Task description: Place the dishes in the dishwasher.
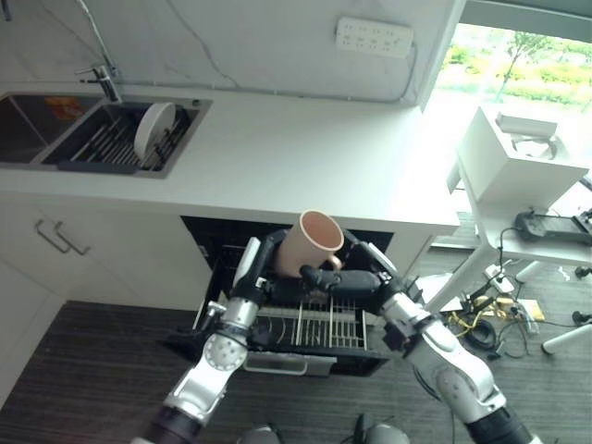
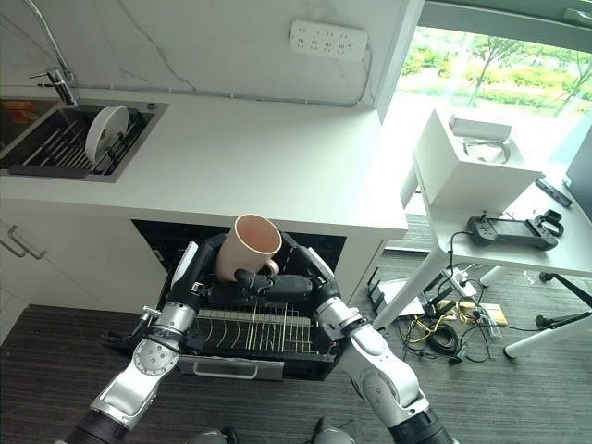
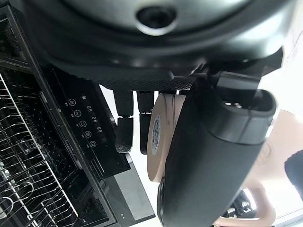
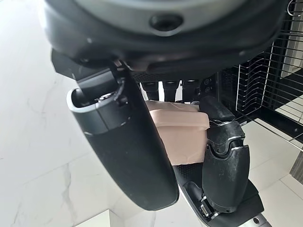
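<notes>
Both hands, left hand (image 1: 262, 262) & right hand (image 1: 351, 280), curled, meeting.

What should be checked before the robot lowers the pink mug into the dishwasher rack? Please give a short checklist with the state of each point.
1. Pink mug held above the pulled-out rack: ok.
2. Right hand curled at the mug's handle: ok.
3. Left hand on the mug's body: ok; firmness of grip: cannot tell.
4. Free slot under the mug: cannot tell, hands hide it.
5. White plate waits in the sink rack: not ok, not yet loaded.
</notes>
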Available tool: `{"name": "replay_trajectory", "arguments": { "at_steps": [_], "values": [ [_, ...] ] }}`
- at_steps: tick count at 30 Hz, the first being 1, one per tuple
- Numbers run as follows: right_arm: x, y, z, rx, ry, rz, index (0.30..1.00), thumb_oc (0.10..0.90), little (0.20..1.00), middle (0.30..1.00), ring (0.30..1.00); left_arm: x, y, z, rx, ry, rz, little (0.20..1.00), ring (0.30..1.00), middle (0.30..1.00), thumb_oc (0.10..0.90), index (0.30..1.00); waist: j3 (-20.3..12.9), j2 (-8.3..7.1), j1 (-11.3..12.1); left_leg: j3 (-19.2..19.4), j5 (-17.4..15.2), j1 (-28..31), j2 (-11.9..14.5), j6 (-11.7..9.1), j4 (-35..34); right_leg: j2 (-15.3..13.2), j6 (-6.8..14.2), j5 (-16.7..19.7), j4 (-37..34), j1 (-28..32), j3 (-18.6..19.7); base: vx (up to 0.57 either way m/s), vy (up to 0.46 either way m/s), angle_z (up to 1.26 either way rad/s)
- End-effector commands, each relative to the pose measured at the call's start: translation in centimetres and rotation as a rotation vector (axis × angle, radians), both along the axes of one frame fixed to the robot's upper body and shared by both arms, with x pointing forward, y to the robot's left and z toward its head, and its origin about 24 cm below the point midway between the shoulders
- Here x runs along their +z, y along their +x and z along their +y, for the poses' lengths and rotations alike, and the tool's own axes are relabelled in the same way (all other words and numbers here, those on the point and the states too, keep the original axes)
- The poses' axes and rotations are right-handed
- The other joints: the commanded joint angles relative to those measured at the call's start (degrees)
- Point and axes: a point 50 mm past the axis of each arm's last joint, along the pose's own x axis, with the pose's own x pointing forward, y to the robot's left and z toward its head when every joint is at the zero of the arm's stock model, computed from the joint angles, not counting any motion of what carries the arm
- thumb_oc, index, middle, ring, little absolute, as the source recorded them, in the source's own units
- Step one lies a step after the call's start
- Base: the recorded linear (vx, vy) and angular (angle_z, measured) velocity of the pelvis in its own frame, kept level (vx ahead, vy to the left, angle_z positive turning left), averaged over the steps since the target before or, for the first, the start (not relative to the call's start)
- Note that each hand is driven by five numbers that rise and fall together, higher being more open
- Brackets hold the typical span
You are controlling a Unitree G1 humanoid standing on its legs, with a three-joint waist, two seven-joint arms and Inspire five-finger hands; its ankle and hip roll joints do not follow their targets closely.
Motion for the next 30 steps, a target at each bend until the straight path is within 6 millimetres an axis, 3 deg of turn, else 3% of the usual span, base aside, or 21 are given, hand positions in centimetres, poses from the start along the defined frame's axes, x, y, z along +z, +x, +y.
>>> {"name": "replay_trajectory", "arguments": {
  "at_steps": [1,18,25,30],
  "values": [
    [5.3,-0.1,2.3,0.134,0.123,-0.255,0.900,0.800,0.900,0.900,0.900,5.0,1.0,-2.9,-0.160,-0.025,-0.254,0.300,0.300,0.300,0.400,0.300,-4.31,-0.37,1.35,-2.04,-1.21,4.61,2.81,-3.85,-4.45,-3.76,6.49,-4.51,2.14,3.31,1.46,0.00,0.000,0.00],
    [6.8,1.1,2.2,-0.021,0.210,-0.283,0.900,0.800,0.900,0.900,0.900,4.9,0.9,-4.5,-0.221,-0.047,-0.246,0.300,0.300,0.300,0.400,0.300,-4.33,-0.05,1.69,-2.14,-1.32,4.68,2.63,-3.68,-4.45,-3.81,6.42,-4.71,2.14,3.63,1.42,0.00,0.000,0.00],
    [7.1,1.1,3.2,-0.029,0.307,-0.242,0.900,0.800,0.900,0.900,0.900,5.0,0.7,-5.3,-0.248,-0.067,-0.251,0.300,0.300,0.300,0.400,0.300,-4.46,0.35,1.97,-2.14,-1.26,4.61,2.50,-3.57,-4.45,-3.91,6.32,-4.74,2.14,3.68,1.34,-0.01,0.003,0.00],
    [6.2,1.0,5.0,0.039,0.308,-0.169,0.900,0.800,0.900,0.900,0.900,5.4,0.7,-5.9,-0.271,-0.078,-0.258,0.300,0.300,0.300,0.400,0.300,-4.55,0.58,2.51,-2.17,-0.97,4.35,2.60,-3.67,-4.45,-4.10,6.25,-4.75,2.14,3.72,0.94,-0.03,0.008,0.00]
  ]
}}
